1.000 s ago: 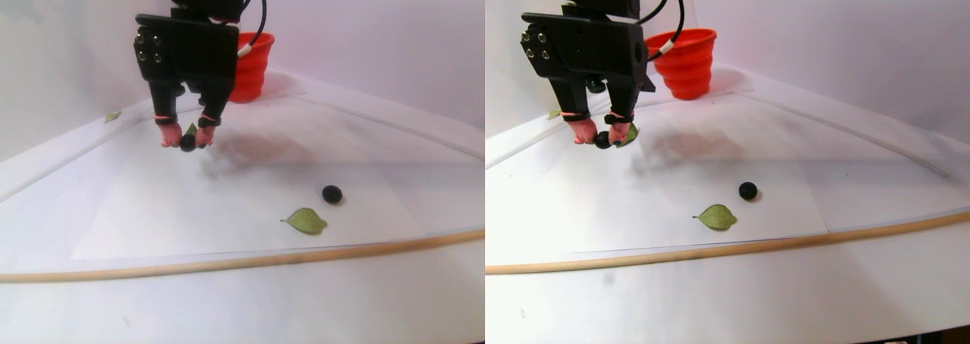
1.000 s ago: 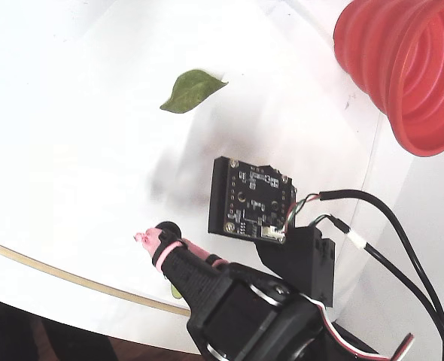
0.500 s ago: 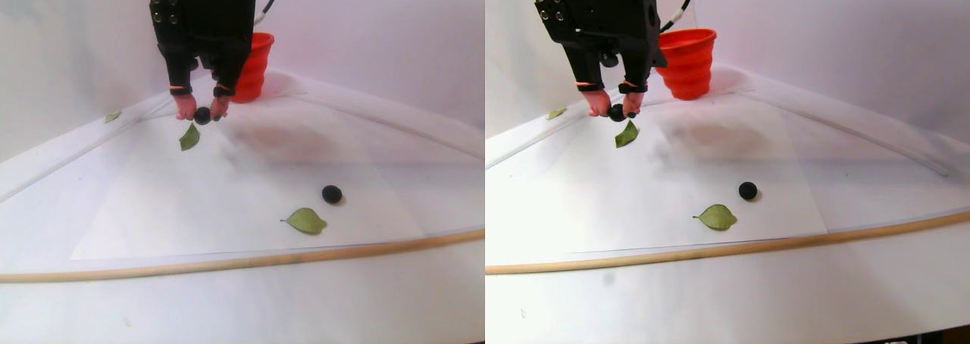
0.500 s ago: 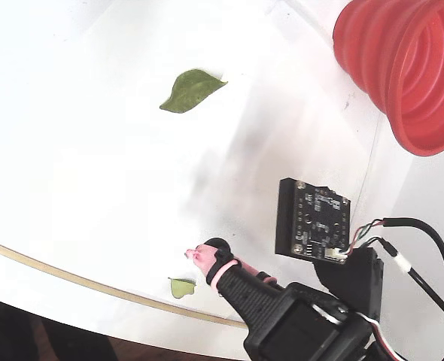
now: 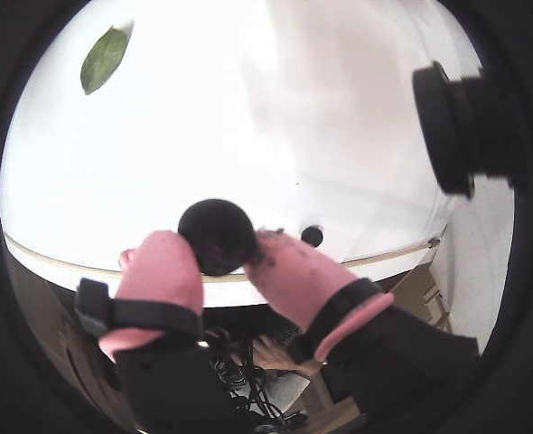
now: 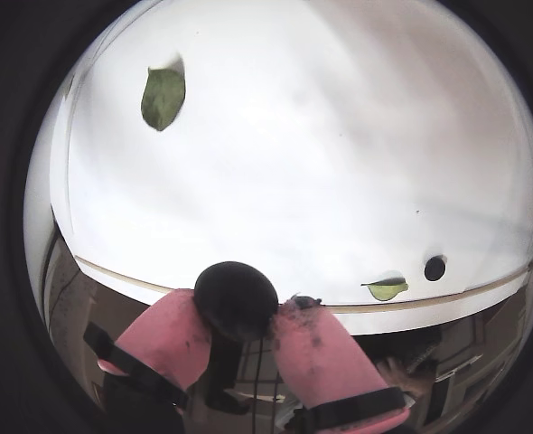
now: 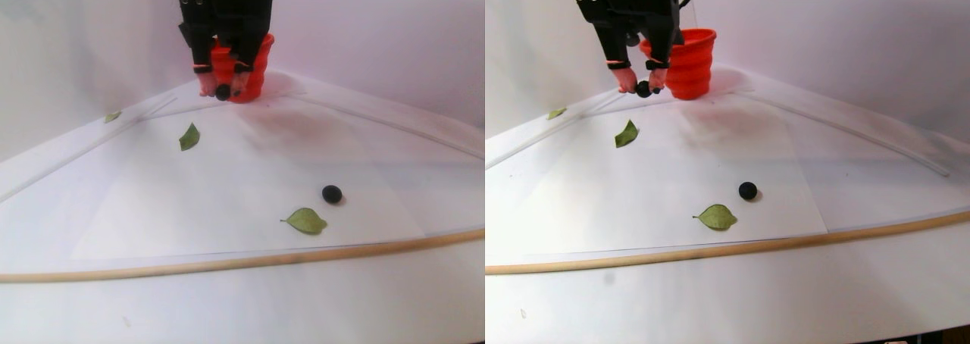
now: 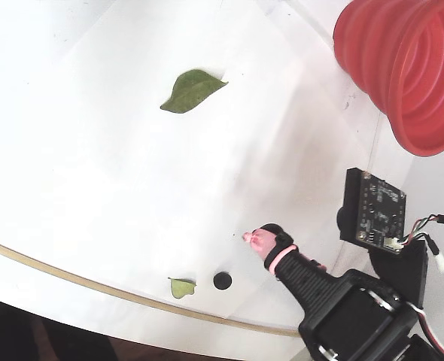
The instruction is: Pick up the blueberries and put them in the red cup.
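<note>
Table (image 7: 227,298), white, edged by a wooden strip (image 7: 227,263). Red cup (image 8: 402,71) stands at the far corner in the stereo pair view, directly behind the raised gripper (image 7: 222,92). Gripper closed on a held blueberry (image 5: 217,237), pinched between its pink fingertips (image 5: 158,271) well above the table. Large leaf (image 8: 192,89) lies in open space on the white surface. Small leaf (image 8: 182,287) sits near the strip, just beside a second blueberry (image 8: 222,280), apart from the gripper.
</note>
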Controlling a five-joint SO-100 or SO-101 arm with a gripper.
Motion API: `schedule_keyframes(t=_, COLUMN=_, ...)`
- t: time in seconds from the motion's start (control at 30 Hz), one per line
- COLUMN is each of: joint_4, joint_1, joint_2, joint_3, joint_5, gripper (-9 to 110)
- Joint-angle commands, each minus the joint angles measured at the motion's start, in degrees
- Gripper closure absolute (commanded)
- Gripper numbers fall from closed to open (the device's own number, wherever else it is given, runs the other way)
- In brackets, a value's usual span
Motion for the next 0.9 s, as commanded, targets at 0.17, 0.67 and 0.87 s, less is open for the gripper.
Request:
schedule_keyframes(t=0.17, joint_4=2.6, joint_1=1.8, joint_2=5.3, joint_3=-7.4, joint_5=-1.4, gripper=91)
schedule_keyframes(t=0.67, joint_4=4.2, joint_1=4.8, joint_2=3.4, joint_3=-16.4, joint_5=-2.9, gripper=91)
schedule_keyframes(t=0.87, joint_4=4.8, joint_1=5.6, joint_2=1.8, joint_3=-21.3, joint_5=-3.1, gripper=91)
